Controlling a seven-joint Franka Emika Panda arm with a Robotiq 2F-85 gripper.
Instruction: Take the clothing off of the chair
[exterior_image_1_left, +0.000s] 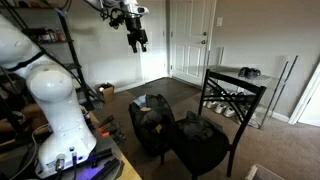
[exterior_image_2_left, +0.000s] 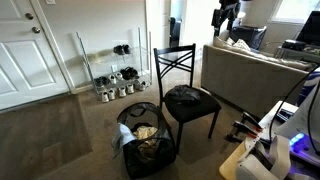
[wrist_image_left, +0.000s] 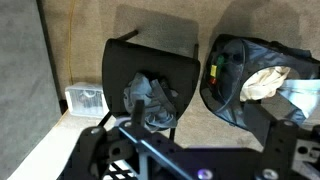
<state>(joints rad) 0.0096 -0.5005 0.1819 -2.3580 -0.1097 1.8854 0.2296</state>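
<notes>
Black finish is recorded on the chair (wrist_image_left: 125, 65). The clothing (wrist_image_left: 150, 97) is noted as dark grey. The hamper (wrist_image_left: 218, 100) is black, with cream fabric (wrist_image_left: 262, 82) inside. The carpet (exterior_image_2_left: 60, 130) is brown and the door (exterior_image_2_left: 25, 50) white.

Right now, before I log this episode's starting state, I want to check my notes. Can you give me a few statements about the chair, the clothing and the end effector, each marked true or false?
1. The clothing lies on the seat of the chair. True.
2. The end effector is gripping the clothing. False: it hangs high above the floor, away from the chair, holding nothing.
3. The black bag beside the chair is empty. False: the wrist view shows light cloth inside it.
4. Shoes sit on a rack against the wall. True.
</notes>
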